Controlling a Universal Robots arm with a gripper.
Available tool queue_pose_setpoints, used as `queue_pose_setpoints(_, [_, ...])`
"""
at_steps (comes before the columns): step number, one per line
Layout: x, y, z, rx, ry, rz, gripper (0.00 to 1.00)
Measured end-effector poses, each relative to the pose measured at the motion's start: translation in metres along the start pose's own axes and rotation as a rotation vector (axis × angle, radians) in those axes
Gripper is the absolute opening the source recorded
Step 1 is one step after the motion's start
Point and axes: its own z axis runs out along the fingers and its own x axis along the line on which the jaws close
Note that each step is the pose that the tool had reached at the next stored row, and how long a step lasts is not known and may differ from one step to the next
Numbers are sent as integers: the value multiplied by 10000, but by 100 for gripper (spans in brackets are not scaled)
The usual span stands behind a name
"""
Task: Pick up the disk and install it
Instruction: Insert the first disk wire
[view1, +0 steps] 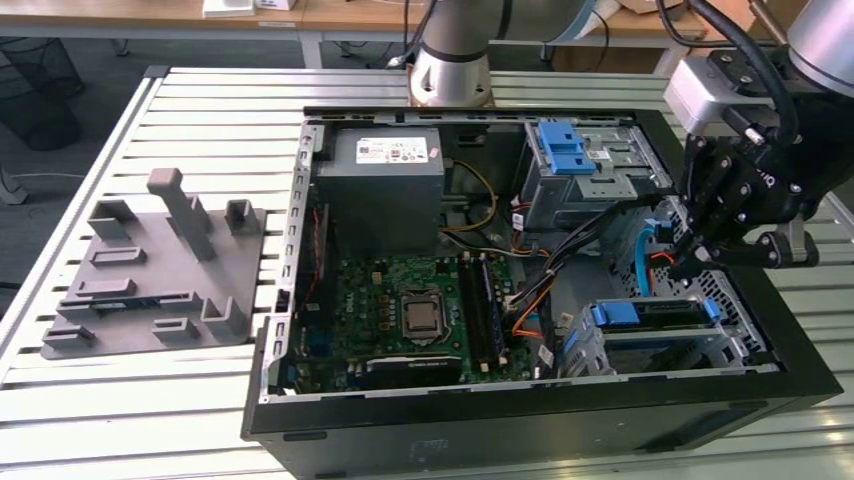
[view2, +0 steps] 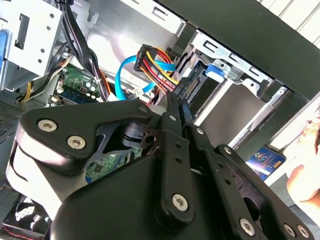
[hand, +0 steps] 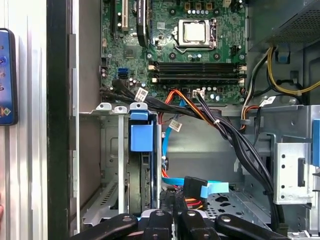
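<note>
**Tool closed over the cables beside the seated disk**

In the exterior view the tool (view1: 697, 255) hangs inside the open computer case (view1: 534, 420), at the exterior view's right, above a tangle of cables. In the second wrist view its fingers (view2: 176, 107) are pressed together with nothing between them, their tips just short of the red and yellow power connector (view2: 159, 70) and the looping blue data cable (view2: 125, 75). The disk (view1: 647, 315) sits in the lower drive bay (view1: 727, 345) near the case's front corner, its blue end facing up; in the first wrist view it stands on edge in the metal bay. A black cable bundle (hand: 225, 130) crosses between the motherboard (view1: 414, 305) and the upper drive cage (view1: 594, 160). The grey power supply (view1: 387, 190) lies behind. A grey moulded fixture (view1: 154, 270) rests on the slatted counter (view1: 200, 120), well apart.
</note>
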Motion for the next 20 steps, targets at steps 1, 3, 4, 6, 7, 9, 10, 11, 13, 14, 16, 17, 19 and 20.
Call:
queue_pose_setpoints(1, [0,0,9,15,4,0,17])
queue_pose_setpoints(3, [0,0,28,42,8,-1,17])
queue_pose_setpoints(4, [0,0,36,52,10,-2,17])
queue_pose_setpoints(6, [0,0,50,68,11,-1,18])
queue_pose_setpoints(7, [0,0,57,76,11,-2,18])
queue_pose_setpoints(9, [0,0,72,96,12,-2,25])
queue_pose_setpoints(10, [0,0,80,103,12,-2,25])
queue_pose_setpoints(11, [0,0,87,111,12,-2,25])
queue_pose_setpoints(13, [0,0,104,134,12,-2,25])
queue_pose_setpoints(14, [0,0,111,146,12,-2,25])
queue_pose_setpoints(16, [1,1,121,177,12,-2,24])
queue_pose_setpoints(17, [1,0,121,180,13,-3,17])
queue_pose_setpoints(19, [1,0,122,182,12,-3,17])
queue_pose_setpoints(20, [1,0,122,181,11,-3,17])
